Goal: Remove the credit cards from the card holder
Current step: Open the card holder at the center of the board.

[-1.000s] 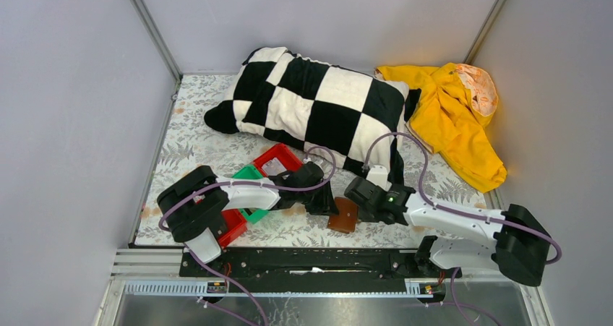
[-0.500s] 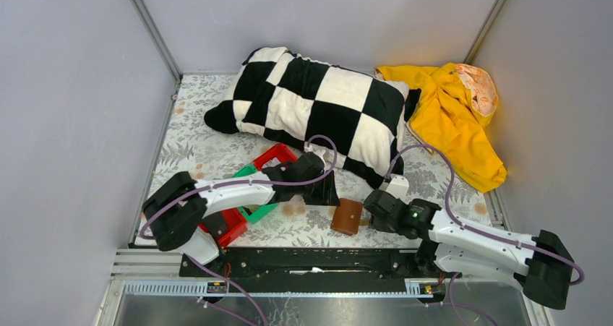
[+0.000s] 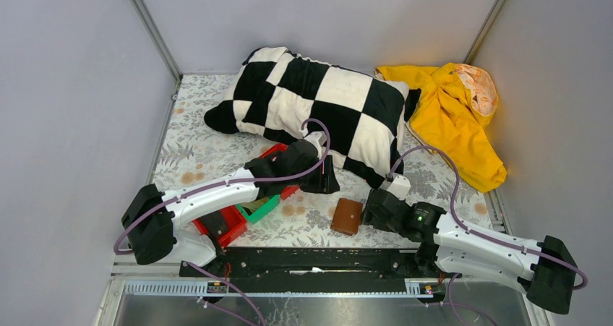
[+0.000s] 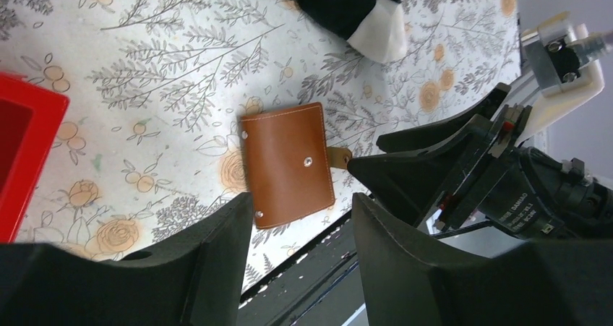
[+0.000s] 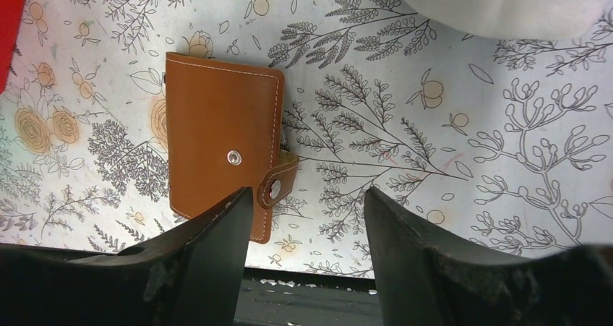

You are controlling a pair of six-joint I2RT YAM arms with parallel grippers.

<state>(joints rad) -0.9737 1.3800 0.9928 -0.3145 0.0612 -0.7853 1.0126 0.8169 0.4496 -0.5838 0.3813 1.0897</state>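
Note:
The card holder (image 3: 347, 216) is a small brown leather wallet lying flat and folded shut on the floral table near the front edge. Its snap strap (image 5: 282, 181) hangs loose at one side. No credit cards show. My left gripper (image 3: 322, 178) hovers just behind the holder, open, with nothing between its fingers; in its wrist view the holder (image 4: 289, 167) lies beyond the fingertips (image 4: 238, 209). My right gripper (image 3: 374, 212) sits just right of the holder, also open and empty. In its wrist view the holder (image 5: 220, 152) lies ahead of the left finger.
Red bins (image 3: 225, 226) and a green bin (image 3: 262, 209) lie under the left arm, left of the holder. A black-and-white checked pillow (image 3: 311, 102) fills the back, with a yellow garment (image 3: 452, 116) at the back right. The black front rail (image 3: 311, 262) runs just below the holder.
Both grippers have opened. The left gripper has drawn back toward the pillow and the right arm has pulled away to the right; the card holder now lies free on the table.

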